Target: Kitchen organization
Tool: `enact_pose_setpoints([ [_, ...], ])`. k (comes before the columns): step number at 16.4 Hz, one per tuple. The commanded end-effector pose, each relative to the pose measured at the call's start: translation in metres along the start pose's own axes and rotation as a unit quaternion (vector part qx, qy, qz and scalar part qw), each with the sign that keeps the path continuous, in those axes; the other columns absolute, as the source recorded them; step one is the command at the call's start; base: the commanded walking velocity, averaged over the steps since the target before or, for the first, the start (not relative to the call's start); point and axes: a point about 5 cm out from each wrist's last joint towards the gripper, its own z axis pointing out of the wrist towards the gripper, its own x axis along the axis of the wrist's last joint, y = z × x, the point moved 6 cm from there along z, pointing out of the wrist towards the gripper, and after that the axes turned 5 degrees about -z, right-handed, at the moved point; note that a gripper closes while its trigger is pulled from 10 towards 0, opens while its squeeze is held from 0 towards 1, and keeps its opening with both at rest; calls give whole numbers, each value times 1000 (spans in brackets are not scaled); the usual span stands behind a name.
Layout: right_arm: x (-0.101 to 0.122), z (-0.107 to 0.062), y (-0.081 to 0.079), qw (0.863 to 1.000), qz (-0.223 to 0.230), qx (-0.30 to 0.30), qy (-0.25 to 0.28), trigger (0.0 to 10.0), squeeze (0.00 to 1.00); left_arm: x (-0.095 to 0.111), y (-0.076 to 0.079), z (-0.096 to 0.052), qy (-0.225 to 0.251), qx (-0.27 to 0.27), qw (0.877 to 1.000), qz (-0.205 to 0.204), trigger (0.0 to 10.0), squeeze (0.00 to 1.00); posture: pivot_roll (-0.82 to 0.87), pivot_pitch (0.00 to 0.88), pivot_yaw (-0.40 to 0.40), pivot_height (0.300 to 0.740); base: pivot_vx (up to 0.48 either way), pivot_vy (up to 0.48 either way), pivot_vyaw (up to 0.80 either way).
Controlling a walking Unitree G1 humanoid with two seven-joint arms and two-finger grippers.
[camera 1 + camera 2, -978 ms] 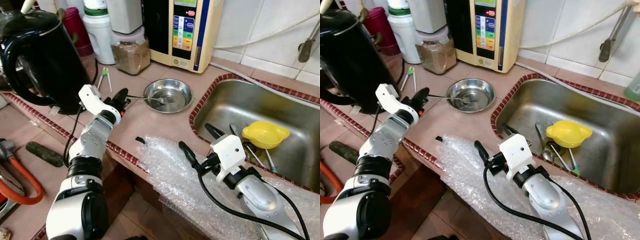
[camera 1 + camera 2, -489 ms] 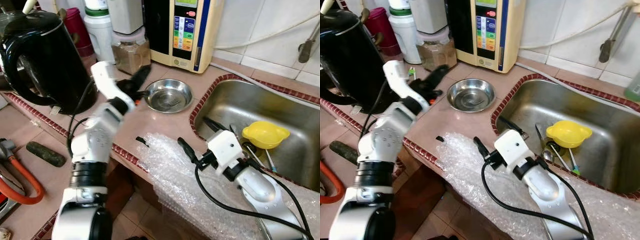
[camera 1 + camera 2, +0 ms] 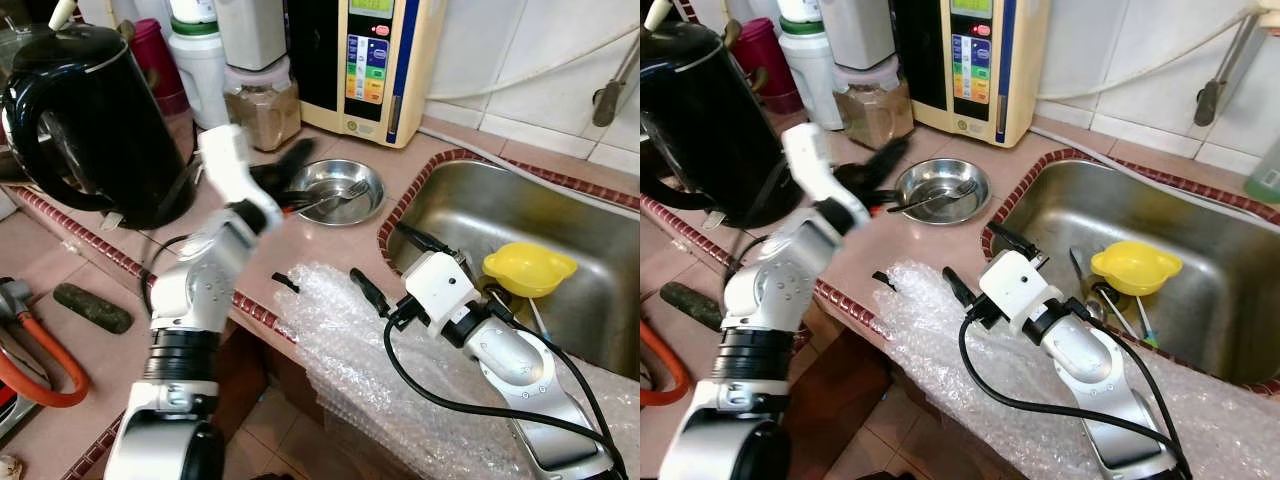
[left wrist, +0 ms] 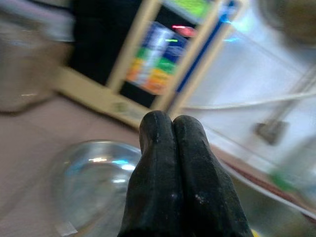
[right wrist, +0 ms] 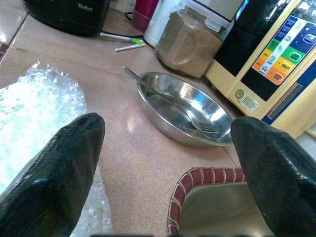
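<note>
A steel bowl (image 3: pixel 345 178) sits on the pink counter in front of the water purifier. A fork (image 3: pixel 338 194) lies in it, tines inside and handle sticking out over the near-left rim (image 5: pixel 148 88). My left gripper (image 3: pixel 292 163) is moving well above the counter, short of the bowl. Its fingers (image 4: pixel 170 163) are pressed shut with nothing between them. My right gripper (image 3: pixel 392 265) is open wide over the counter's edge, between the bubble wrap and the sink, facing the bowl (image 5: pixel 185 106).
Bubble wrap (image 3: pixel 335 335) drapes over the counter's front edge. A black kettle (image 3: pixel 85 120) stands at the left, a jar (image 3: pixel 262 108) and a water purifier (image 3: pixel 372 60) behind. The sink (image 3: pixel 470 205) holds a yellow bowl (image 3: pixel 528 268) and cutlery.
My left gripper let go of the fork's handle, rose and swung towards the bowl. The fork now rests in the bowl. My right gripper crept slightly left.
</note>
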Motion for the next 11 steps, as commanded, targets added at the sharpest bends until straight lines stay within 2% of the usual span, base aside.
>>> enact_pose_setpoints([
  [1, 2, 0, -2, 1000, -3, 6, 5, 10000, 0, 4, -4, -1, 7, 10, 1000, 11, 9725, 0, -72, 67, 87, 740, 0, 0, 0],
  [11, 2, 0, -2, 1000, -3, 6, 5, 10000, 0, 4, -4, -1, 7, 10, 1000, 11, 9725, 0, -72, 67, 87, 740, 0, 0, 0],
])
